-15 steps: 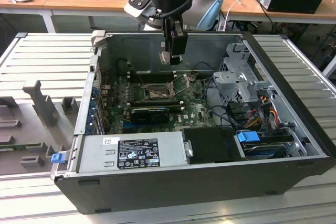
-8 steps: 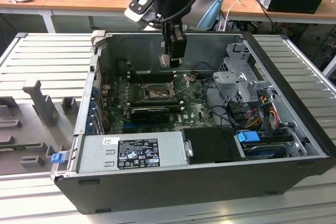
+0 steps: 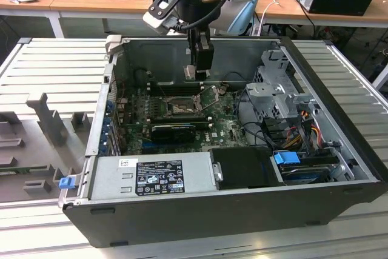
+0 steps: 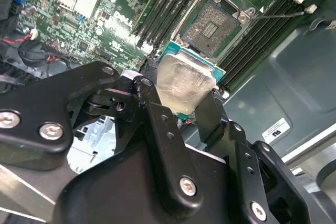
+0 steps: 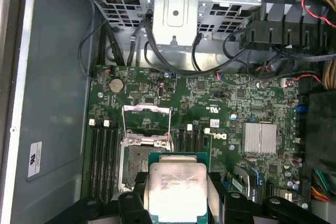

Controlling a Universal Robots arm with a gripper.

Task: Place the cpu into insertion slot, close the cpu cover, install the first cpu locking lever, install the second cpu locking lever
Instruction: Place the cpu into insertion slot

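My gripper (image 4: 184, 98) is clamped on the cpu (image 4: 186, 80): one black finger (image 4: 149, 77) presses one edge and the other presses the opposite edge. The chip's silver-grey metal face shows between them, with a thin teal border around it. In the first wrist view the cpu (image 5: 177, 190) sits flat in the gripper (image 5: 177, 199), its face turned toward the camera.

The cpu is held in the air above the green motherboard (image 3: 225, 127), inside an open computer case (image 3: 242, 213) that lies on its side. It is not in the insertion slot (image 4: 212, 24). The slot's dark centre is bare, with a grid of fine contacts visible.

In the exterior view my gripper (image 3: 199, 68) hangs just to the near side of the insertion slot (image 3: 180, 108), well away from the case's far wall.

In the first wrist view the insertion slot (image 5: 135, 158) lies just beside the held chip. The cpu cover (image 5: 147, 109) is swung open, a thin metal frame with a square window. Long black memory slots (image 5: 102, 156) flank the socket. A thin locking lever (image 4: 278, 14) sticks out from one corner of the slot, unlatched. A finned silver heatsink (image 5: 260, 137) sits further along the board.
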